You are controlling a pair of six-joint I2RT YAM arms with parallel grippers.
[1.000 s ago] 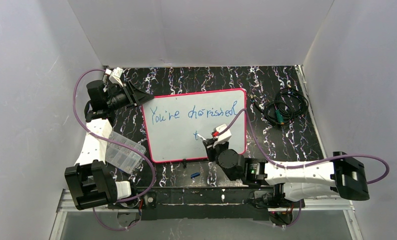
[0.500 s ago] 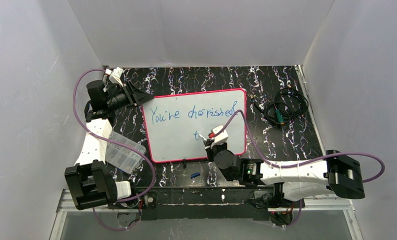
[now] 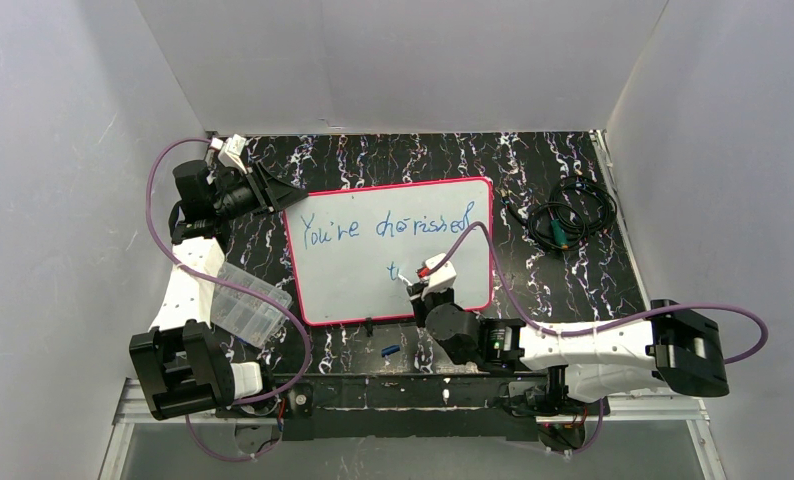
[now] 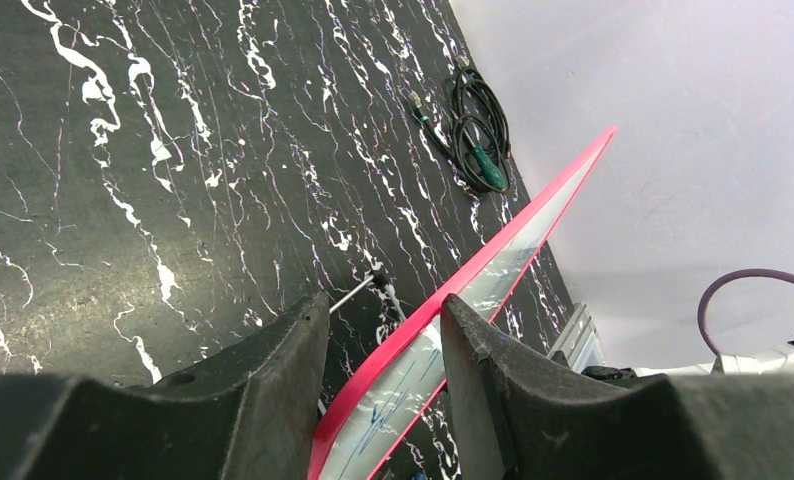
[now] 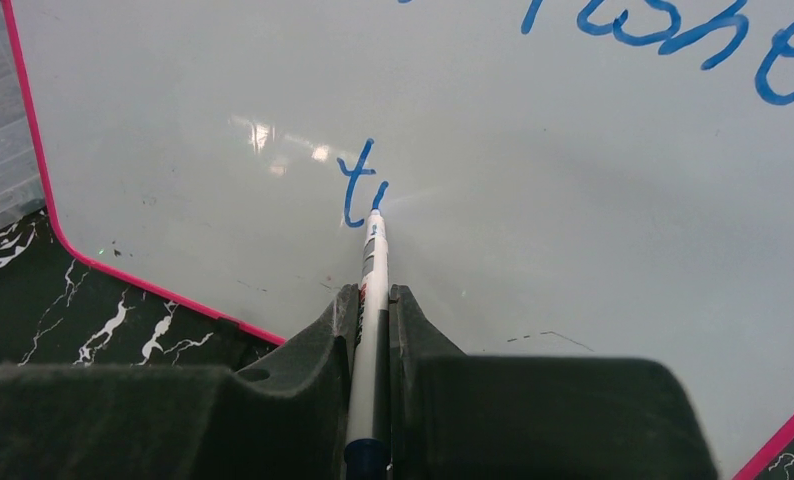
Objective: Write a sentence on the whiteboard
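Top view: the glossy white, pink-framed whiteboard (image 3: 353,290) lies mid-table, its blue cursive sentence (image 3: 388,228) unfinished; left wrist: the left gripper (image 4: 383,330) straddles its edge, pinch unclear, so it may slide; right wrist: the right gripper (image 5: 373,297) clamps a white blue-tipped marker (image 5: 375,250), which could skid.

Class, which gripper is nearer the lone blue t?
Right. The right gripper holds a marker tipped right beside the t; the left gripper clamps the far-left corner of the whiteboard.

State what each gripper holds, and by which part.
Right gripper: the marker, by its barrel. Left gripper: the whiteboard, by its pink edge.
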